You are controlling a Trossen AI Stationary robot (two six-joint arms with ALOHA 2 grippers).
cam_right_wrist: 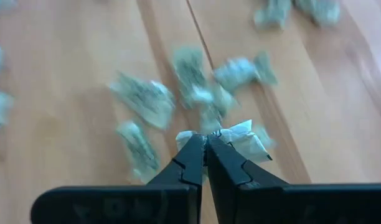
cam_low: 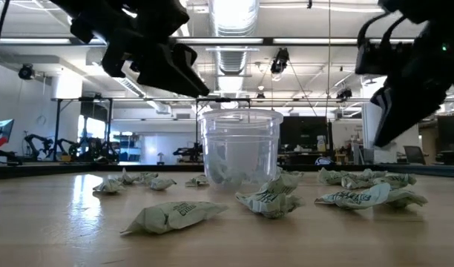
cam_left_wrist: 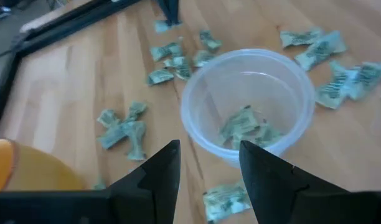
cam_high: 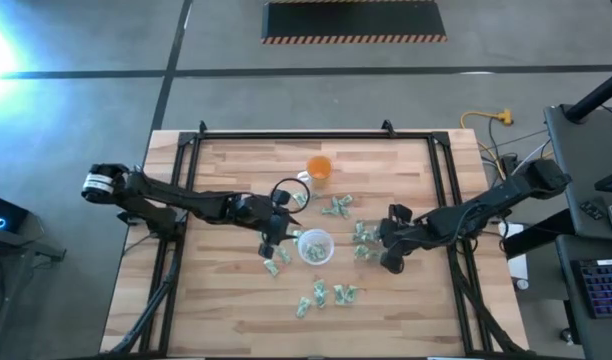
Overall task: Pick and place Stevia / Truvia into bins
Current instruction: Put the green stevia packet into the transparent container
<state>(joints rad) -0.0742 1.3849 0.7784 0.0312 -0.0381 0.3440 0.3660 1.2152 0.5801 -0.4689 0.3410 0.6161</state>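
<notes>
The right gripper (cam_right_wrist: 206, 144) is clenched on one sachet (cam_right_wrist: 240, 138), held just above a loose cluster of sachets (cam_high: 363, 240) on the table (cam_high: 216, 300), right of the bin (cam_high: 315, 247). The left gripper (cam_left_wrist: 209, 163) hangs released just beside the bin's left rim, with a few sachets already inside.

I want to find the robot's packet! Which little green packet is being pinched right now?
The white-green sachet pinched at the tip of the right tool, lifted above the others. The rest lie loose on the table or inside the clear cup.

Sachets (cam_high: 337, 207) crowd the bin (cam_high: 315, 247); table (cam_high: 216, 300) edges lie open.
</notes>
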